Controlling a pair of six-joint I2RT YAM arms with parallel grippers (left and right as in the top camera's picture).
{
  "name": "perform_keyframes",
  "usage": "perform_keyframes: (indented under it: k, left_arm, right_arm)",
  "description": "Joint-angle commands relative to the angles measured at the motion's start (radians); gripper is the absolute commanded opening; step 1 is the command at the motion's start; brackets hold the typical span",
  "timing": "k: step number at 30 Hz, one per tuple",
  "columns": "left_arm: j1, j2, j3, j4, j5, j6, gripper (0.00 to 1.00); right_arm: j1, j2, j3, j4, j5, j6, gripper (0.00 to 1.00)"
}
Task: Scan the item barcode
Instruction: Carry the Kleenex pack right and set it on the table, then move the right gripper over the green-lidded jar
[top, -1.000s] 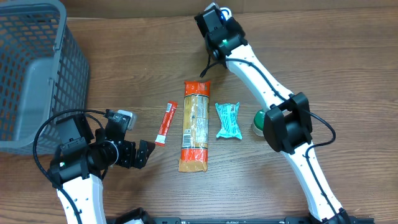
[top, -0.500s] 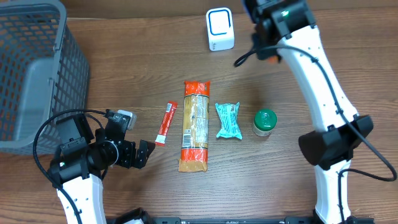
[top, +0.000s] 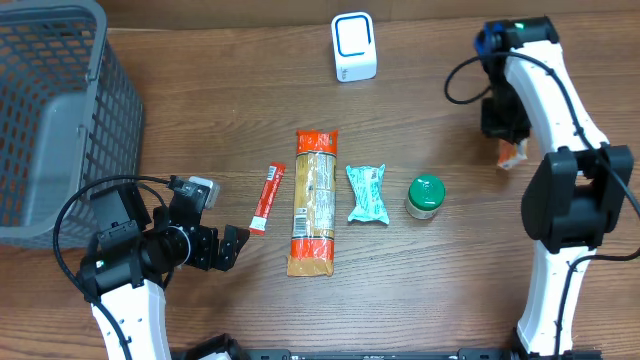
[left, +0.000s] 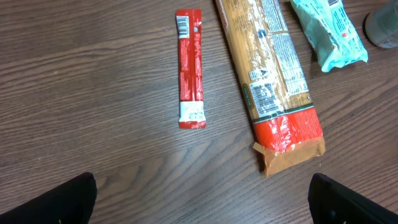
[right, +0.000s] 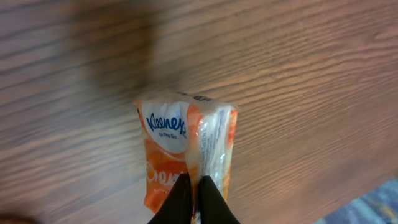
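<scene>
While the right gripper pinches the one tissue pack tight, well right of the one scanner, the left gripper gapes empty beside a row of four: stick, pasta, pouch, jar. One basket stands far left.

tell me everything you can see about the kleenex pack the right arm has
The Kleenex pack is a soft packet in crinkly plastic film, orange with a white patch carrying the brand name in blue, and a pale seam flap running down its middle. The right hand is shut on a thin fold at one end. The pack is over the right side of the wooden table; whether it touches the wood cannot be told.
</scene>
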Motion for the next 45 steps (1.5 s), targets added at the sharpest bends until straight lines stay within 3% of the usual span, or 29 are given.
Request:
perform_keyframes:
  k: [1, 8, 16, 27, 31, 36, 45]
  left_arm:
    - [0.008, 0.004, 0.014, 0.001, 0.001, 0.019, 0.99]
    - [0.008, 0.004, 0.014, 0.001, 0.001, 0.019, 1.00]
    - [0.008, 0.004, 0.014, 0.001, 0.001, 0.019, 0.99]
    - [0.008, 0.004, 0.014, 0.001, 0.001, 0.019, 1.00]
    - [0.008, 0.004, 0.014, 0.001, 0.002, 0.019, 1.00]
    - [0.008, 0.004, 0.014, 0.001, 0.001, 0.019, 1.00]
    - [0.008, 0.004, 0.014, 0.001, 0.001, 0.019, 1.00]
  right_arm:
    - [-0.018, -0.001, -0.057, 0.031, -0.011, 0.014, 0.13]
    - [-0.046, -0.001, -0.102, 0.071, -0.011, 0.014, 0.50]
    - [-0.011, -0.096, -0.050, 0.026, -0.034, 0.014, 0.50]
    - [0.077, -0.385, -0.050, 0.029, -0.323, 0.073, 0.54]
    - [0.098, -0.395, -0.052, 0.012, -0.381, 0.083, 0.54]
    - [0.166, -0.395, -0.116, 0.049, -0.377, 0.094, 0.63]
    - [0.258, -0.395, -0.311, 0.178, -0.325, 0.180, 0.65]
